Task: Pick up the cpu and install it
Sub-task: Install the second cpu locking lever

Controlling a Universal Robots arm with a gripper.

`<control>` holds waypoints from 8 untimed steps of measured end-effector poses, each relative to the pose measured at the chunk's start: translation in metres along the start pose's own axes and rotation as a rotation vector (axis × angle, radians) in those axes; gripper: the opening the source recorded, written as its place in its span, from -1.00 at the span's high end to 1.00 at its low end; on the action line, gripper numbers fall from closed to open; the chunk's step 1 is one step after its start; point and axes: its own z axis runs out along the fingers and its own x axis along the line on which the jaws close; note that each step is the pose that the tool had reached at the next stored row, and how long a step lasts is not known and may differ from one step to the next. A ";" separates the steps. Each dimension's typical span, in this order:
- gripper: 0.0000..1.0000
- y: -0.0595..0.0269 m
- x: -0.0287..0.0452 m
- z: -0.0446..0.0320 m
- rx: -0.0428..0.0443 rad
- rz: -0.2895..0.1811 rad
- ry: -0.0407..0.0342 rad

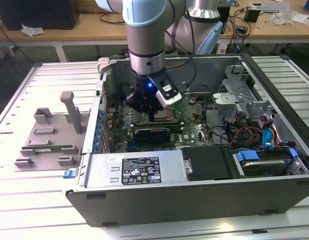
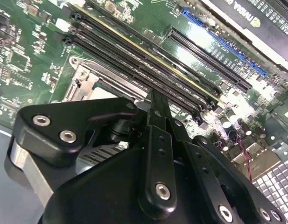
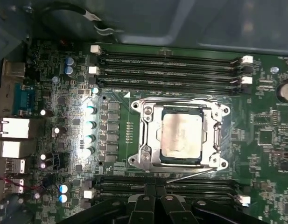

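The cpu (image 3: 181, 134), a square chip with a shiny silver-grey top, lies flat inside the metal socket frame (image 3: 144, 116) on the green motherboard. My gripper (image 3: 155, 186) hangs just above the board beside the socket, over the memory slots along one side of the frame. Its two black fingers are pressed together with nothing between them and do not touch the cpu. In the exterior view the gripper (image 1: 151, 114) reaches down into the middle of the open computer case and covers most of the socket. The second wrist view shows the fingertips (image 2: 155, 100) next to the socket frame (image 2: 83, 77).
The case walls (image 1: 144, 172) surround the arm. Inside are a graphics card (image 1: 151, 132), a power supply (image 1: 136, 170), drive cages and cables (image 1: 244, 130) at the exterior view's right. A grey parts holder (image 1: 49, 137) with a green memory stick lies outside at the exterior view's left.
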 end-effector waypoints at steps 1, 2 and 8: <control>0.79 0.0000 0.0016 0.0020 -0.0015 0.000 -0.0001; 0.79 0.0000 0.0027 0.0030 -0.0033 0.000 -0.0001; 0.79 -0.0036 0.0074 0.0102 -0.0258 0.001 -0.0012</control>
